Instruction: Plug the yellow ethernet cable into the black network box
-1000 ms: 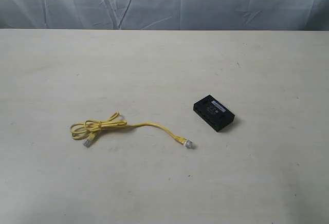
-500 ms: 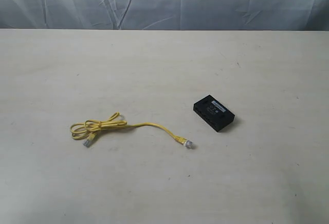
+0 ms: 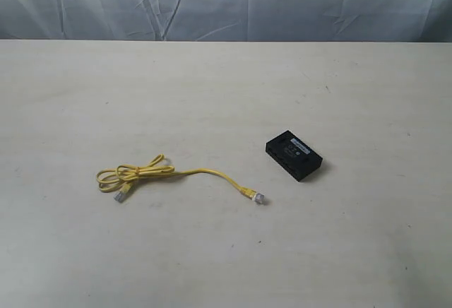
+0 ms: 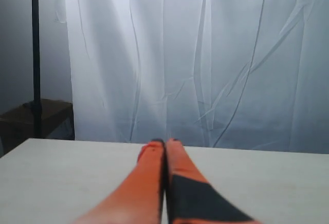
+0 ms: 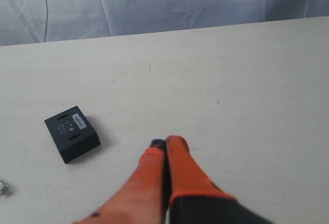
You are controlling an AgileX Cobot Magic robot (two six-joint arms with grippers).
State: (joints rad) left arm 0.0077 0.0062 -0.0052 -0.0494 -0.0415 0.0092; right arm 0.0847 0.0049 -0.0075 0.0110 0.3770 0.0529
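The yellow ethernet cable (image 3: 169, 174) lies on the table at the left, looped at its far left end, with one clear plug (image 3: 260, 198) pointing toward the box and the other (image 3: 121, 196) by the loop. The black network box (image 3: 294, 155) sits flat to the right of the cable, label strip up. It also shows in the right wrist view, the box (image 5: 72, 133) a short way from my right gripper (image 5: 165, 144), which is shut and empty. A clear plug (image 5: 3, 187) peeks in at that view's edge. My left gripper (image 4: 165, 143) is shut, empty, above bare table.
The pale table (image 3: 212, 82) stretches to a white curtain (image 3: 226, 4) behind its far edge. In the left wrist view a dark pole (image 4: 35, 54) and a dark stand (image 4: 31, 116) are beyond the table's corner. Neither arm shows in the exterior view.
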